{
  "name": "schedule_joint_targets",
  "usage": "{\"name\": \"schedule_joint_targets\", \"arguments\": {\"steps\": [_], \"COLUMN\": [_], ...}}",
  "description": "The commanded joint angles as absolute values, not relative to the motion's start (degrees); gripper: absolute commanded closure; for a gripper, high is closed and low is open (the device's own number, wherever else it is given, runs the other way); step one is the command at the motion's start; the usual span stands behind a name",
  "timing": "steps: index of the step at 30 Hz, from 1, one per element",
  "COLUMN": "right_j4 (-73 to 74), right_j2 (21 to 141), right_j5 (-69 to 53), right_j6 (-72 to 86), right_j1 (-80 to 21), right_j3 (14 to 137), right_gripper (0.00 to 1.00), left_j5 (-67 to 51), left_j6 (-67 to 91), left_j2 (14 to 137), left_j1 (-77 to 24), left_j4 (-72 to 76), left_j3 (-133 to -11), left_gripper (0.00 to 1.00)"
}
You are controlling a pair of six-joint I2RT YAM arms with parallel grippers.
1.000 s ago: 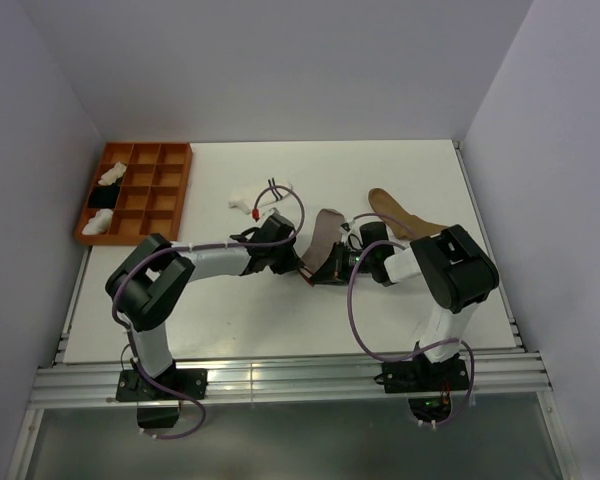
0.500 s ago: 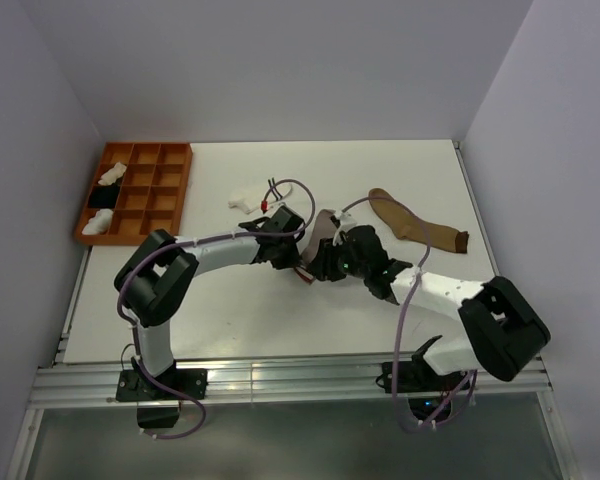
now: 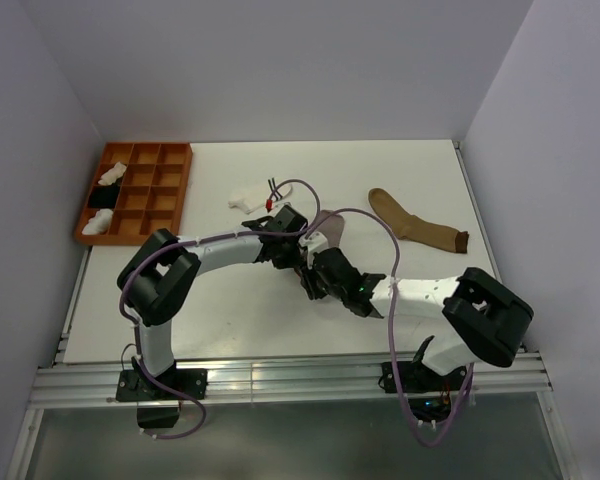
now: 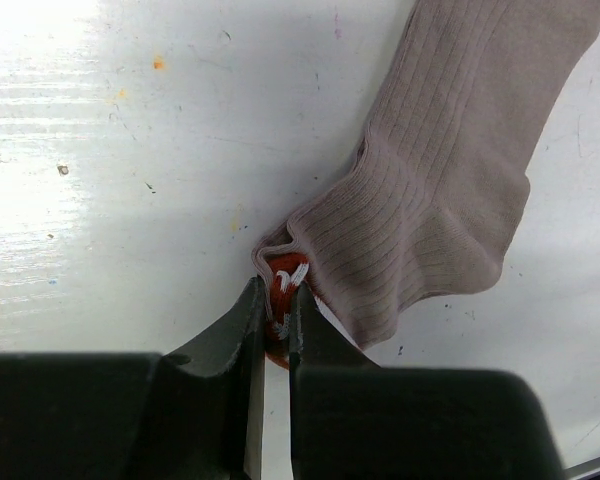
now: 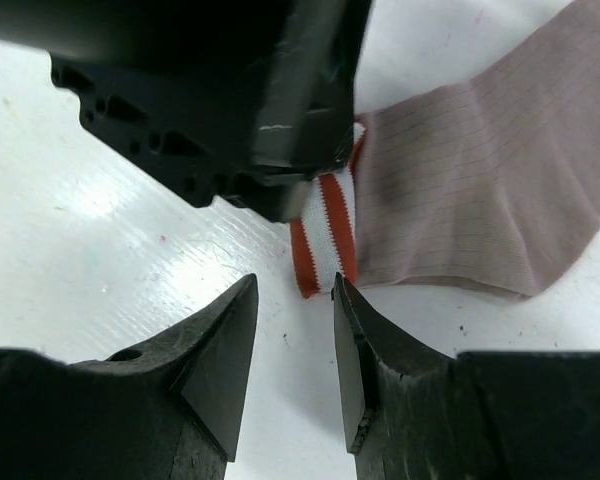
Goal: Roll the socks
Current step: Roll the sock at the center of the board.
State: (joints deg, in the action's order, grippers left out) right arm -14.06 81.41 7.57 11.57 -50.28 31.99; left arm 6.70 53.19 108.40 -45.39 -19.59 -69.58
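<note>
Cuff of the grey sock is pinched in your left gripper, near the middle of the table; your right gripper hovers half-spread and empty, just beside that cuff.

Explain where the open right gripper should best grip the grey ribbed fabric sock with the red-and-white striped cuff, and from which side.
Probably the red-and-white cuff of the grey ribbed sock, on the strip showing beside the left gripper, which pinches that end. It lies flat on the white table, so the right gripper should come in low from the cuff end, jaws straddling the band.
</note>
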Motion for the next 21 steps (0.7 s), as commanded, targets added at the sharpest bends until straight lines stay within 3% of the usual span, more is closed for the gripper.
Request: {"name": "schedule_joint_targets", "arguments": {"steps": [1, 15, 18, 21], "right_j4": [-15.6, -12.2, -10.9, -8.8], "right_j2": [83.7, 90.3, 91.1, 92.2], "right_j5": [12.5, 16.8, 17.6, 18.5], "right_j6": [7.7, 8.3, 10.1, 11.3], "right_j1": [-52.2, -53.8, -53.8, -53.8], "right_j3": [35.6, 38.3, 38.1, 38.7], "right_gripper": [0.56, 0.57, 0.61, 0.77], "left_j5": [6.8, 6.0, 6.0, 6.3], "left_j6": [51.5, 51.2, 51.2, 51.4], "left_j2": [109.6, 110.1, 109.8, 109.4], "left_j1": [-46.0, -46.0, -46.0, -46.0], "left_j4": [-21.6, -21.4, -21.0, -20.9], "left_j3": [-71.0, -70.8, -70.4, -70.2], "left_gripper": [1.00, 1.00, 1.00, 0.97]}}
